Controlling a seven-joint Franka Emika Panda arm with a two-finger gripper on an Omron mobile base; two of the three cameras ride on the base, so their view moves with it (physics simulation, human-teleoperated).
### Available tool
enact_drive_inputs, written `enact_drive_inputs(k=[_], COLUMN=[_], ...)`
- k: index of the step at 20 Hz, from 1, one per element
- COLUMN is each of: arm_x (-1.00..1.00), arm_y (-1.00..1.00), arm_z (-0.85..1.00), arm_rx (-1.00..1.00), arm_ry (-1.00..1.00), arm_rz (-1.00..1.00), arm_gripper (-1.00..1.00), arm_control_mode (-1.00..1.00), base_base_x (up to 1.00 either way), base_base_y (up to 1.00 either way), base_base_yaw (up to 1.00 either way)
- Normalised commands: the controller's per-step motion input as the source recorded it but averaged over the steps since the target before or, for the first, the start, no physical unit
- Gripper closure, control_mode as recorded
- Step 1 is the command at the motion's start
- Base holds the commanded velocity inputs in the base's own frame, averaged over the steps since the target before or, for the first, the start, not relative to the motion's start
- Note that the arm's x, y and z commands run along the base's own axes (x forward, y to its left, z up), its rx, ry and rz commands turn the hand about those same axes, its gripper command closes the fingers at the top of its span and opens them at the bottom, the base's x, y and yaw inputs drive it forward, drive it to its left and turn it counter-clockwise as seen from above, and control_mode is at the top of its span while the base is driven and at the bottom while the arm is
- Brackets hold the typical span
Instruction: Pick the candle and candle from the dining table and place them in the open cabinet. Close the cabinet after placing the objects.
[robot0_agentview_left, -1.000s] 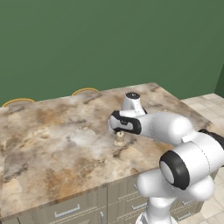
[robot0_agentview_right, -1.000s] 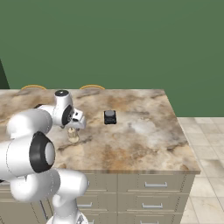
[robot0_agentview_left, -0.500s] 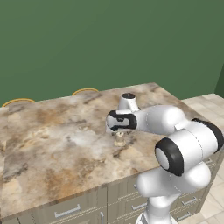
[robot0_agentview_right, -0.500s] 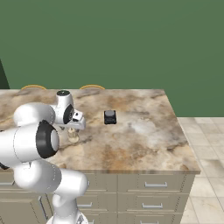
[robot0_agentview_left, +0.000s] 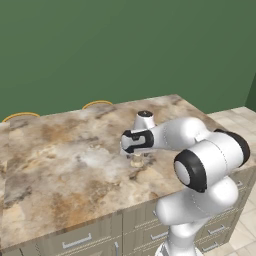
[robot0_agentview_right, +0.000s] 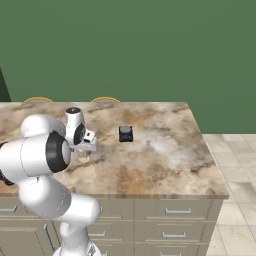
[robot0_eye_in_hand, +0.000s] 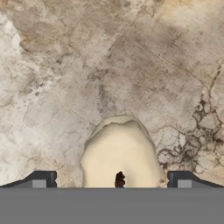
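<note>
My tool (robot0_eye_in_hand: 112, 180) hangs straight down over the worktop (robot0_agentview_left: 60, 160), its jaws spread wide and holding nothing. In the hand view the two dark fingertips (robot0_eye_in_hand: 42, 179) stand far apart at the bottom, and the pale cream candle (robot0_eye_in_hand: 120, 159) sits between them, clear of both, with its dark wick near the lower middle. The candle stands upright on the marbled stone, seen from above with its broad base flaring out around it.

From the left base view my tool (robot0_agentview_left: 136, 159) is low over the right part of the worktop, and the cream candle (robot0_agentview_left: 136, 162) peeks out just beneath the hand. From the right base view the same candle (robot0_agentview_right: 83, 156) stands below my tool (robot0_agentview_right: 85, 150), well back from the worktop's front edge (robot0_agentview_right: 150, 187).

A small dark object (robot0_agentview_right: 125, 133) rests on the stone farther back and to the right of my hand, well apart from the candle; I cannot tell what it is. Behind the far edge, two rounded golden chair backs (robot0_agentview_left: 97, 104) rise against the green wall (robot0_agentview_left: 125, 45). Grey-beige drawers (robot0_agentview_right: 172, 212) with silver handles line the base beneath the slab.
</note>
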Motion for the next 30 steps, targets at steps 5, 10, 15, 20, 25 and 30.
enact_drive_inputs(k=[5,10,15,20,25,30], arm_x=[0.01,0.00,0.00,0.00,-0.02,-0.36], arm_y=[0.00,0.00,0.00,0.00,0.00,-0.07], arm_z=[-0.18,-0.03,0.00,0.00,0.00,0.41], arm_rx=[0.00,0.00,0.00,0.00,0.00,0.01], arm_ry=[0.00,0.00,0.00,0.00,0.00,-0.09], arm_rz=[0.00,0.00,0.00,0.00,0.00,0.00], arm_gripper=[-1.00,-1.00,-1.00,1.00,1.00,1.00], arm_control_mode=[-1.00,-1.00,-1.00,-1.00,-1.00,-1.00], base_base_x=[0.00,0.00,0.00,0.00,0.00,0.00], base_base_y=[0.00,0.00,0.00,0.00,0.00,0.00], base_base_yaw=[0.00,0.00,0.00,0.00,0.00,0.00])
